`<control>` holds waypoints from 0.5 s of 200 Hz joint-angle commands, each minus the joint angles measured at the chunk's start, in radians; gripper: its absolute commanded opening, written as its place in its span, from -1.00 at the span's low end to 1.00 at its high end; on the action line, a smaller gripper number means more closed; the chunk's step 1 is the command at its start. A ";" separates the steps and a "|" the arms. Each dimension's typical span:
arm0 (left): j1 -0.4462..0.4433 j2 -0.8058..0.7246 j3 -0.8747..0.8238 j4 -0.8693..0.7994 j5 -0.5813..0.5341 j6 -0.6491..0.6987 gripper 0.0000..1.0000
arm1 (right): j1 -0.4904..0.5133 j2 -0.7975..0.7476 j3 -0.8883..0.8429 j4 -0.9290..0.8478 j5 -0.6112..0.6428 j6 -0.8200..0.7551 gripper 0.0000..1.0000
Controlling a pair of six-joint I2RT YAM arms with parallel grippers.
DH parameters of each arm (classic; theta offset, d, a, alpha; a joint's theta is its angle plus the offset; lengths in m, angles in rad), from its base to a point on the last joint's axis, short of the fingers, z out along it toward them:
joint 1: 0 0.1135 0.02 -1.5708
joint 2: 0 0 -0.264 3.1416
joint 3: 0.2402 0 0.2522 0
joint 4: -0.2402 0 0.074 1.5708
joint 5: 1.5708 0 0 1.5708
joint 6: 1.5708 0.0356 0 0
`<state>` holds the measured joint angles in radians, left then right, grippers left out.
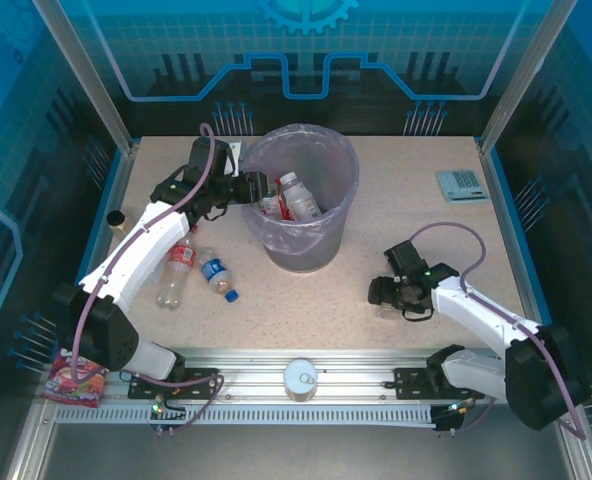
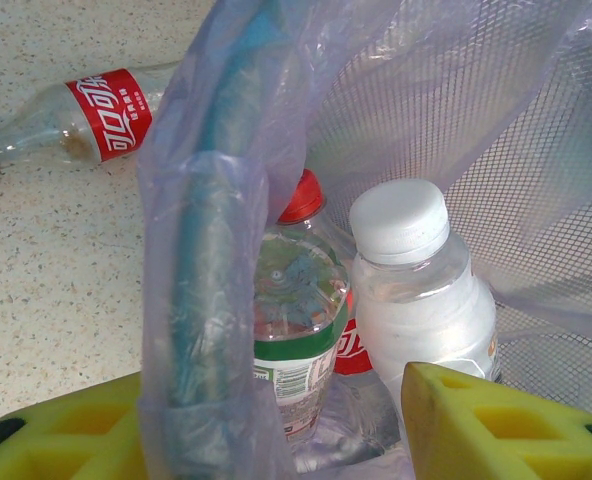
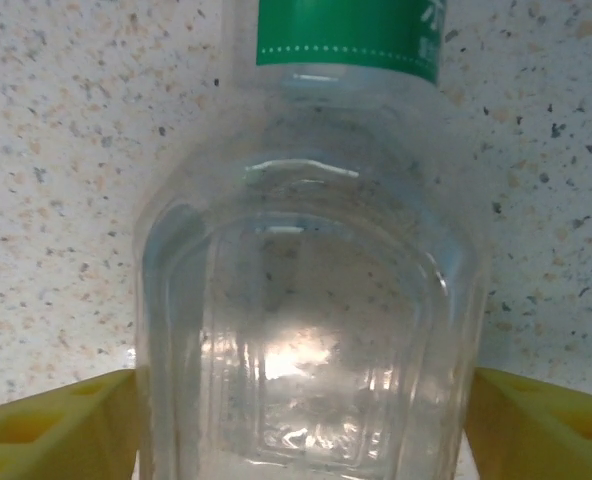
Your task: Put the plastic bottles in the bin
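Speckled beige tabletop (image 1: 396, 200), blue translucent wall panels (image 1: 306, 60) from 9 round to 3 o'clock, aluminium rail (image 1: 361, 378) at 6 o'clock, even light.

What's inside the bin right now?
Inside the bin: a white-capped bottle, a bottle with a green label, and a red-capped bottle with a red label between them. The liner bag and the bottles themselves hide the bottom, so anything underneath cannot be seen.

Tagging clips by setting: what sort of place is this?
Probably a robot test cell: an aluminium frame with blue panels encloses a speckled table, left arm and right arm bolted at its near edge.
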<state>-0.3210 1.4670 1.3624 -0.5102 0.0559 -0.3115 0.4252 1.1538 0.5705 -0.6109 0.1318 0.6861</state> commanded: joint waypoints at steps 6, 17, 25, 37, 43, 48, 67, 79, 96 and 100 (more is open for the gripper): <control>-0.013 0.016 -0.023 -0.076 -0.019 0.028 0.11 | 0.008 0.058 0.048 -0.044 0.049 -0.013 0.76; -0.013 0.019 -0.024 -0.077 -0.019 0.028 0.11 | 0.010 0.075 0.058 -0.044 0.061 -0.015 0.77; -0.013 0.022 -0.024 -0.077 -0.019 0.029 0.11 | 0.010 0.089 0.064 -0.043 0.069 -0.017 0.77; -0.013 0.025 -0.024 -0.077 -0.019 0.029 0.11 | 0.010 0.108 0.072 -0.037 0.078 -0.021 0.74; -0.014 0.025 -0.024 -0.077 -0.019 0.030 0.11 | 0.011 0.118 0.076 -0.036 0.081 -0.024 0.72; -0.013 0.026 -0.025 -0.077 -0.020 0.029 0.11 | 0.010 0.124 0.080 -0.036 0.084 -0.026 0.70; -0.013 0.028 -0.023 -0.079 -0.020 0.031 0.11 | 0.009 0.147 0.096 -0.042 0.085 -0.035 0.57; -0.013 0.025 -0.021 -0.081 -0.018 0.031 0.11 | 0.009 0.148 0.109 -0.060 0.082 -0.044 0.44; -0.013 0.020 -0.023 -0.077 -0.014 0.031 0.11 | 0.009 0.123 0.120 -0.088 0.085 -0.055 0.27; -0.013 0.018 -0.023 -0.078 -0.014 0.031 0.11 | 0.008 0.117 0.124 -0.098 0.084 -0.057 0.24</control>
<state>-0.3210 1.4670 1.3624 -0.5102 0.0559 -0.3115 0.4271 1.2961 0.6567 -0.6395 0.1993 0.6456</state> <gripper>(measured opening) 0.554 0.660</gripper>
